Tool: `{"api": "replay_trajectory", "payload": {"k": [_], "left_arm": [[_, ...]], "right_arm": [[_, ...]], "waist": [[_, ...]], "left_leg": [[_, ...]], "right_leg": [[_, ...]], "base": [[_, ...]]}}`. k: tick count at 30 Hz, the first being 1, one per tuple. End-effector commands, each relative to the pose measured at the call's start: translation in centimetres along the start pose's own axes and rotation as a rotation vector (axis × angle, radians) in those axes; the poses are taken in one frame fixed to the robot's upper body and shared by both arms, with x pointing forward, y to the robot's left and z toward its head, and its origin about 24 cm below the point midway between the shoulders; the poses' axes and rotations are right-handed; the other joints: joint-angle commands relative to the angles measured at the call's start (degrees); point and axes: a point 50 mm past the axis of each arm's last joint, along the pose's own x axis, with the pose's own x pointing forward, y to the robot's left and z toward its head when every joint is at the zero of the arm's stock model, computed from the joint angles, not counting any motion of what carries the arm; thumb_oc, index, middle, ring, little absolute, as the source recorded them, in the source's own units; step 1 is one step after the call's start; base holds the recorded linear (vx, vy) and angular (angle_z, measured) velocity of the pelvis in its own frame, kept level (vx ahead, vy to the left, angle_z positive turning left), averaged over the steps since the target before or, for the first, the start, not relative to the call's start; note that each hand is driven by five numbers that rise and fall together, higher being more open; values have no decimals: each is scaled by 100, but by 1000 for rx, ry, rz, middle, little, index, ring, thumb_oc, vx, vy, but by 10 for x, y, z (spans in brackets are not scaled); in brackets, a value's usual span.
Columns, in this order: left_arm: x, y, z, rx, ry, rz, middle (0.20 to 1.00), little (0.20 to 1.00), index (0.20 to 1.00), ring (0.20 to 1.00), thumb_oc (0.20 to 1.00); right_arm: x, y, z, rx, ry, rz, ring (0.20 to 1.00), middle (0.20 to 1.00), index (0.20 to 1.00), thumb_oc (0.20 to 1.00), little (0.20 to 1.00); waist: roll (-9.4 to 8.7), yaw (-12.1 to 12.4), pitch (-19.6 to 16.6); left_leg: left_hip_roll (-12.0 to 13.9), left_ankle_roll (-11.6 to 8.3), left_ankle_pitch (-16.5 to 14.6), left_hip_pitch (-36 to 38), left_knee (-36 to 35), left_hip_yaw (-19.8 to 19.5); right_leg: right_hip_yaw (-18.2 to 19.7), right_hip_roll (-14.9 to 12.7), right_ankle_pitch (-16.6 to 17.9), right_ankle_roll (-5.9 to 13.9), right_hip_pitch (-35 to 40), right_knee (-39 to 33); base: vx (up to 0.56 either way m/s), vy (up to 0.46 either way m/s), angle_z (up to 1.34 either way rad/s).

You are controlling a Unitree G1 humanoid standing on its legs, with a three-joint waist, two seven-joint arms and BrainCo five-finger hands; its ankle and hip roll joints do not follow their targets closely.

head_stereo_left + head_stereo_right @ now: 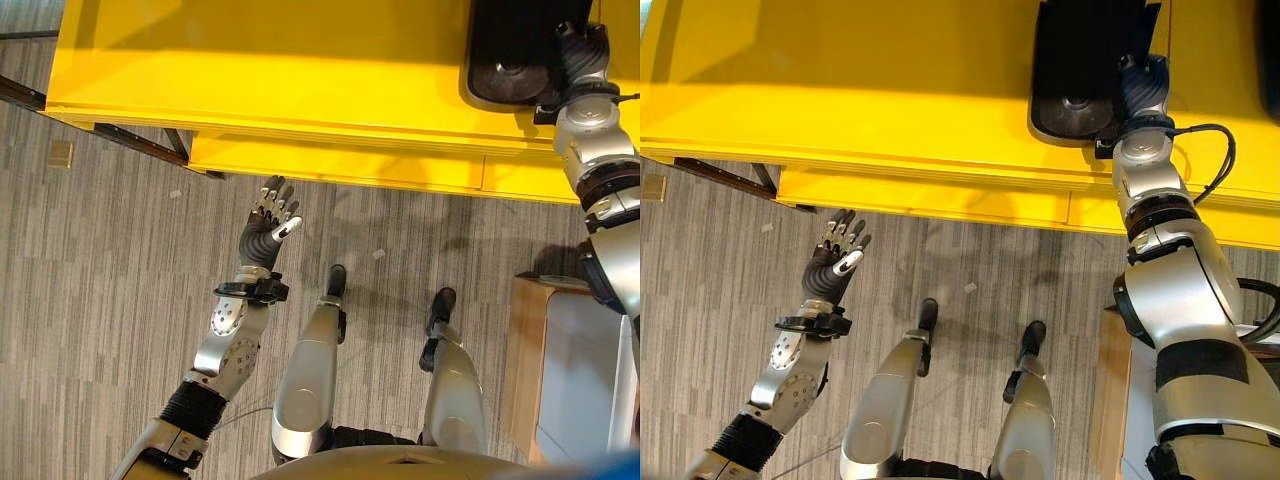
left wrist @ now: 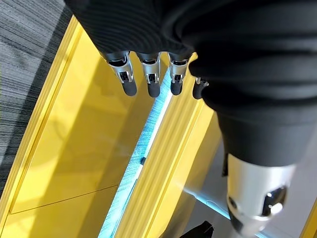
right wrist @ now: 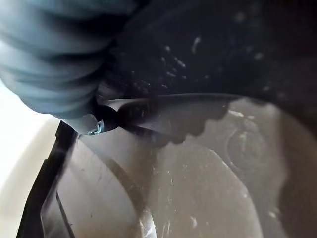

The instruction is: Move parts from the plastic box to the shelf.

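Yellow shelf (image 1: 890,90) across far side, above grey striped floor (image 1: 90,300). Black part (image 1: 1080,70) lying on shelf at right; right hand (image 1: 1143,85) at its edge, fingers nearly closed, grip cannot be told. Left hand (image 1: 270,225) over floor, fingers straight, holding nothing.

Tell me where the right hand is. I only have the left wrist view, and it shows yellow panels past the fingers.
Observer: The right hand is up on the yellow shelf, at the edge of a black part that lies there.
Operator: Say whether it grips that part.
Observer: I cannot tell. The right wrist view shows a dark glossy surface very close, but not the grip.
Operator: Place my left hand too.
Observer: The left hand hangs open over the grey carpet, short of the shelf's front edge, touching nothing.
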Motion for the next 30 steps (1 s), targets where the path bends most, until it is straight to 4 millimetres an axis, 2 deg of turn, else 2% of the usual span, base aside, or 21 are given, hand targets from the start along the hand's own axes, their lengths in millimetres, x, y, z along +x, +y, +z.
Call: {"api": "replay_trajectory", "payload": {"k": [1, 10, 16, 21, 30], "left_arm": [[2, -11, 26, 5, -134, -71, 1000, 1000, 1000, 1000, 1000], [4, -17, 28, 6, -137, -106, 1000, 1000, 1000, 1000, 1000], [5, -20, 27, 5, -133, -115, 1000, 1000, 1000, 1000, 1000], [7, -22, 28, 5, -144, -115, 1000, 1000, 1000, 1000, 1000], [8, -22, 29, -5, -154, -104, 1000, 1000, 1000, 1000, 1000]], "right_arm": [[12, -22, 70, 21, -212, -78, 200, 200, 200, 200, 200], [17, -54, 94, -5, -250, -164, 200, 200, 200, 200, 200], [18, -70, 98, -10, -251, -205, 200, 200, 200, 200, 200], [18, -76, 103, -1, -258, -226, 200, 200, 200, 200, 200], [18, -73, 103, -15, -254, -218, 200, 200, 200, 200, 200]], "waist": [[19, 152, -139], [123, 306, -140], [175, 386, -166], [184, 445, -171], [170, 450, -168]], "left_leg": [[245, -371, 107, -111, 161, -403], [119, -352, 171, -285, 99, -497], [62, -337, 175, -392, 53, -541], [33, -334, 164, -468, 64, -581], [-2, -322, 121, -522, 94, -572]], "right_leg": [[7, -241, -650, 139, 240, 1198], [-84, -309, -644, 150, 175, 1175], [-156, -347, -647, 169, 154, 1133], [-191, -361, -639, 180, 130, 1106], [-206, -367, -665, 163, 132, 1087]], "base": [[-2, -2, 5], [11, 0, 10], [30, -2, 8], [32, -6, 4], [12, 0, 0]]}}
